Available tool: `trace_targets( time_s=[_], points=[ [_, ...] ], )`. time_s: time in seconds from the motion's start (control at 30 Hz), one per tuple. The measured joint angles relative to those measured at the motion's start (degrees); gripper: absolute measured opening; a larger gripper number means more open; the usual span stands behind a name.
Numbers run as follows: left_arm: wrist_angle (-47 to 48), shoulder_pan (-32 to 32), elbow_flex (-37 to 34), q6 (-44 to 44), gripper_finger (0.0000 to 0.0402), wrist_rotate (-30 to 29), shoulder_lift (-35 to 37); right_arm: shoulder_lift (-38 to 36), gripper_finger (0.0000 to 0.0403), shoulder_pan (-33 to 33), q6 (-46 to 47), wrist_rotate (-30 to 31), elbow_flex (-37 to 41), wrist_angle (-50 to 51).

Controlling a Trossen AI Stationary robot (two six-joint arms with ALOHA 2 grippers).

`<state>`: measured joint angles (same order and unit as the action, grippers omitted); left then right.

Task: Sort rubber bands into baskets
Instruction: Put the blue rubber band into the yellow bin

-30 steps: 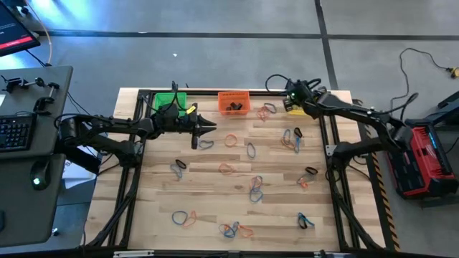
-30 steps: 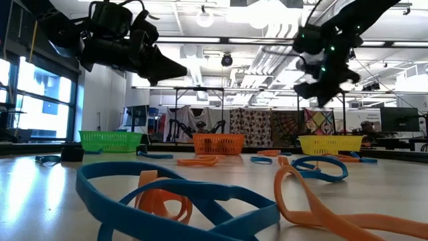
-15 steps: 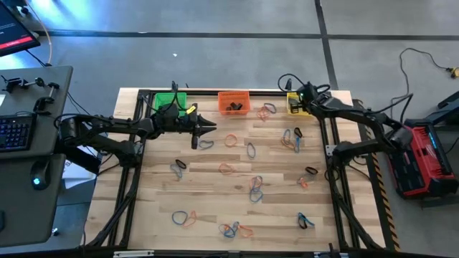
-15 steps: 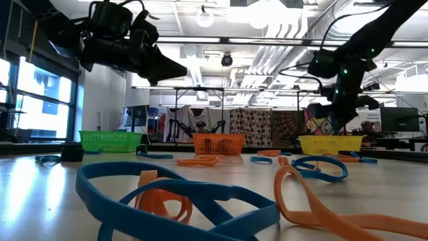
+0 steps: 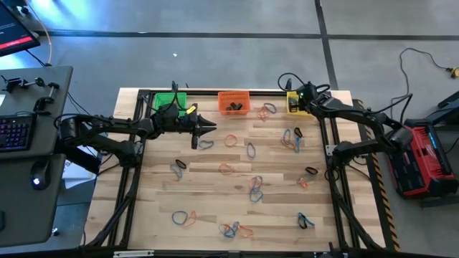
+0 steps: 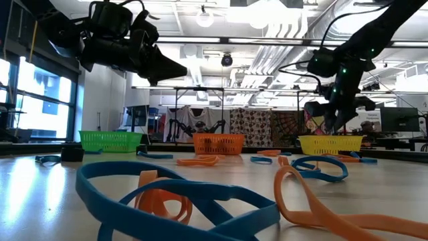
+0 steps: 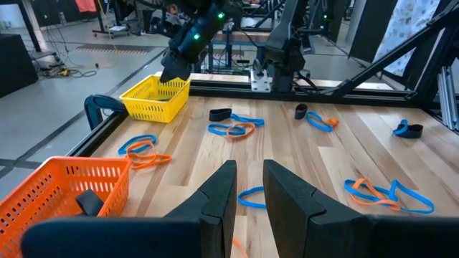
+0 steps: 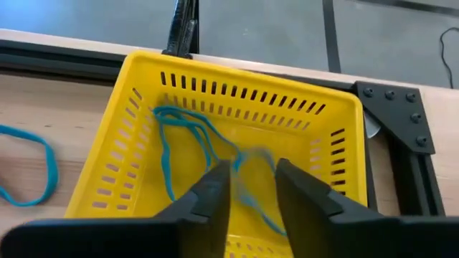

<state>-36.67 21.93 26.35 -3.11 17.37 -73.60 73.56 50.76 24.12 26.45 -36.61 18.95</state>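
My right gripper [image 8: 251,172] hangs open over the yellow basket [image 8: 337,143] at the table's far right corner, fingers slanting down into it. A teal-blue rubber band [image 8: 176,136] lies inside the basket, and its blurred part shows just beyond the fingertips. My left gripper [image 7: 249,168] waits above the table between the green basket [image 5: 170,100] and the red-orange basket [image 5: 233,102]. It points level toward the right, with a narrow gap between its fingers and nothing seen in it. Several blue, orange and black rubber bands [image 5: 254,188] lie flat on the wooden table.
The red-orange basket holds a dark band [image 7: 87,203]. Loose bands lie close to the yellow basket [image 5: 267,110] and under the left gripper [image 5: 206,143]. A black frame [image 5: 326,150] runs along the table's edges. Big blue and orange bands [image 6: 200,201] lie at the near edge.
My right gripper has sunk toward the yellow basket and tipped more steeply down, shifting a little toward the table's right edge. Over the last half second it has kept moving and been opening. My left gripper has kept still.
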Motion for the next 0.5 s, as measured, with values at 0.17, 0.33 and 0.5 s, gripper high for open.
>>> trace_targets(
  time_s=[0.17,0.33,0.5],
  points=[
    [0.0,0.0,0.0,0.0,0.006,0.0,0.0,-0.1,0.0143,-0.5,-1.6,0.0,-5.2,4.4],
    [0.0,0.0,0.0,0.0,0.006,0.0,0.0,-0.2,0.0146,-6.7,-3.8,-3.4,-12.2,11.1],
    [0.7,0.0,0.0,-0.1,0.006,0.0,0.0,-0.2,0.0134,-16.4,-3.9,-7.9,-13.2,12.8]
  ],
)
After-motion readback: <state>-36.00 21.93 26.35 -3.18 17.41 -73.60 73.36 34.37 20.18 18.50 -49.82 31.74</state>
